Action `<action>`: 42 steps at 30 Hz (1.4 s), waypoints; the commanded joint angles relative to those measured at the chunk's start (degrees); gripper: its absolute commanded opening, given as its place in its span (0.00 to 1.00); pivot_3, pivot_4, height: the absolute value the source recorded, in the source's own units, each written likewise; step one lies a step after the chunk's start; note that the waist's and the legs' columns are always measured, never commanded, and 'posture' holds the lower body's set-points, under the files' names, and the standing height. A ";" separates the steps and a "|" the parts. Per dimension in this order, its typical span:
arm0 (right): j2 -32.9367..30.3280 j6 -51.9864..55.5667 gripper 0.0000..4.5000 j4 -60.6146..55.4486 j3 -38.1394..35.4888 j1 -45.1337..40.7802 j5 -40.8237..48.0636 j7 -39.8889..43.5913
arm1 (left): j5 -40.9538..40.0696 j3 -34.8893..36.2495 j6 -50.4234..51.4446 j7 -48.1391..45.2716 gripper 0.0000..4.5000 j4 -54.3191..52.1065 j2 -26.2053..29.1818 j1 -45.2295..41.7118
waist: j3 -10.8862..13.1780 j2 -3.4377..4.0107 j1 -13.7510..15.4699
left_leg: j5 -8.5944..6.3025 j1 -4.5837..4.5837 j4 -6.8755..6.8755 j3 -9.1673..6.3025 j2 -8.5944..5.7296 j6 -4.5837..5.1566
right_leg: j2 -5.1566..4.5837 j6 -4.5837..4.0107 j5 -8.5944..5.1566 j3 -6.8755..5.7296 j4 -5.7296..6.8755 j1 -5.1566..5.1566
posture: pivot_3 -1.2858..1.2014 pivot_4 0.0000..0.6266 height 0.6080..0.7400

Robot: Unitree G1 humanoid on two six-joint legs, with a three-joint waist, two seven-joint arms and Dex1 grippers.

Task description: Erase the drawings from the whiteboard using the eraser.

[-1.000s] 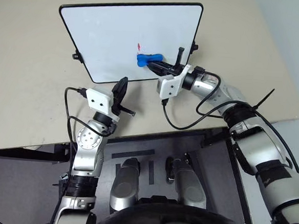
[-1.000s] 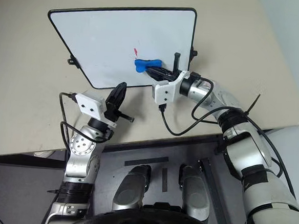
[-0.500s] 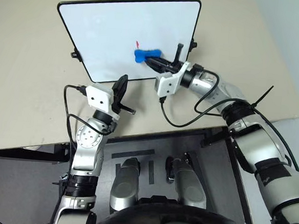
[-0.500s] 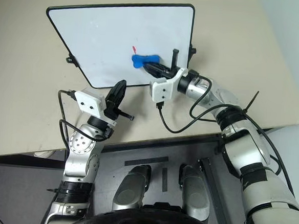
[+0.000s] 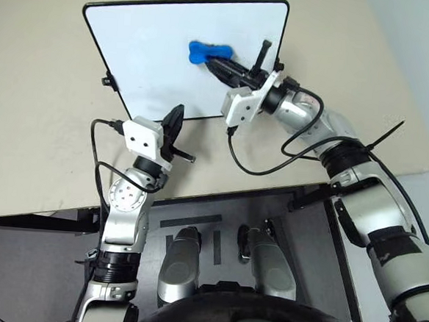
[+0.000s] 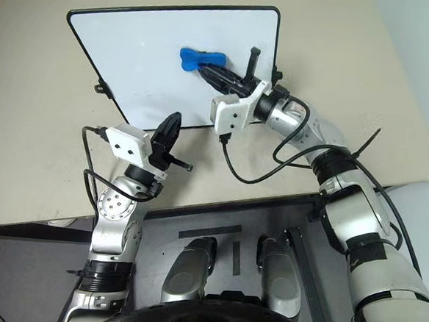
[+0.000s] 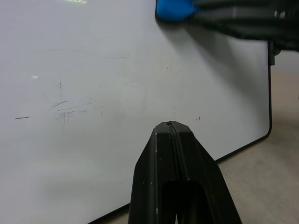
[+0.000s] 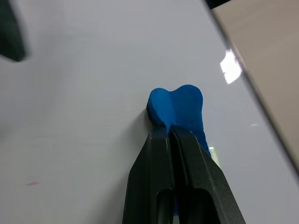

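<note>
We are working over a beige tabletop (image 5: 43,83) on which the whiteboard (image 5: 148,53) stands tilted, its black frame running close to the table's far side. Our right gripper (image 8: 170,133) has its two black fingers pinched tight on the eraser (image 5: 205,52), the blue bone-shaped piece lying on the glossy surface in the board's upper middle. Our left gripper (image 7: 174,128) is closed on nothing and hovers just off the board's near edge. Of the drawings we can make out only tiny red flecks (image 8: 32,183) in the wrist views, so most of the scribble looks gone, though faint grey scratches also show on the white. The risk we see is in the grip: the fingers reach only to about the middle of the eraser, so a hard push could twist it loose or tip it onto its edge, missing the flecks. The board also seems unheld, so a firm stroke might slide it across the table.
</note>
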 commanded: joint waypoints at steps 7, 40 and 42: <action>-0.15 1.72 0.01 4.35 2.18 3.37 0.31 7.14 | -0.07 0.22 -1.41 -0.06 0.00 -1.37 0.24 -0.17 | 0.00 0.00 0.02 | 0.00 0.00 0.01 0.00 0.00 -0.01 | -0.01 -0.06 0.05 -0.01 0.02 0.00 | 0.52 0.24 1.00; -15.66 35.70 0.70 -48.11 -9.92 33.73 35.10 38.57 | -1.95 1.45 -1.36 -3.97 0.00 0.86 2.87 -1.87 | -0.04 -0.09 0.06 | 0.02 0.39 0.09 0.11 -0.08 -0.02 | 0.08 0.54 -0.59 0.05 0.03 0.53 | 0.52 0.24 1.00; -15.06 35.89 0.86 -48.79 -11.47 33.73 34.97 37.16 | -2.04 1.44 -0.89 -4.09 0.00 0.78 3.02 -2.51 | -0.04 -0.09 0.08 | 0.02 0.39 0.12 0.11 -0.10 -0.02 | 0.07 0.50 -0.56 0.05 0.03 0.55 | 0.52 0.24 1.00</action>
